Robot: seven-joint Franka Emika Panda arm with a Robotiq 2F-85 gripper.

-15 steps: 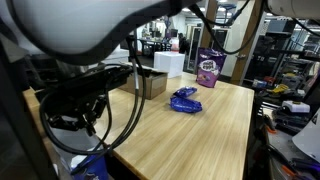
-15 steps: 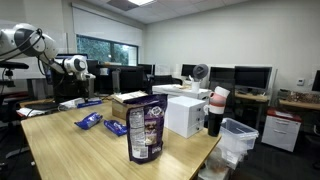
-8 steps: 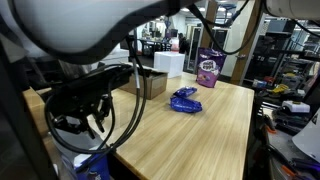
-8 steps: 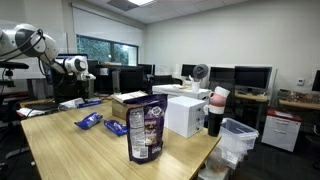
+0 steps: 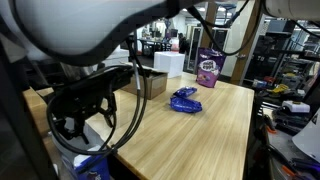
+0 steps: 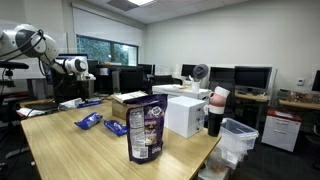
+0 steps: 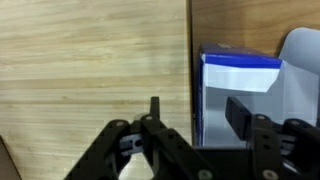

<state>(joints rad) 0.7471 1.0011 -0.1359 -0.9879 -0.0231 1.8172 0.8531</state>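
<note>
In the wrist view my gripper [image 7: 195,110] stands open, its two black fingers [image 7: 153,106] spread wide with nothing gripped between them. It hangs over the edge of the wooden table [image 7: 90,60]. Below it, just beyond that edge, sits a blue and white box [image 7: 240,75], and the right finger is over this box. In an exterior view the gripper [image 6: 80,70] is above the far left end of the table, over a blue and white box [image 6: 88,101]. In an exterior view the gripper [image 5: 78,120] and its cables fill the left foreground above a blue item [image 5: 93,165].
On the table are a purple snack bag [image 6: 146,128], two blue packets [image 6: 88,121], a cardboard box [image 6: 130,104] and a white box [image 6: 185,115]. Desks with monitors and a bin [image 6: 238,138] stand behind. The purple bag [image 5: 209,68] and a blue packet [image 5: 185,100] also show here.
The jaws have spread from nearly shut to wide apart. The arm has barely moved, and the objects on the table are where they were.
</note>
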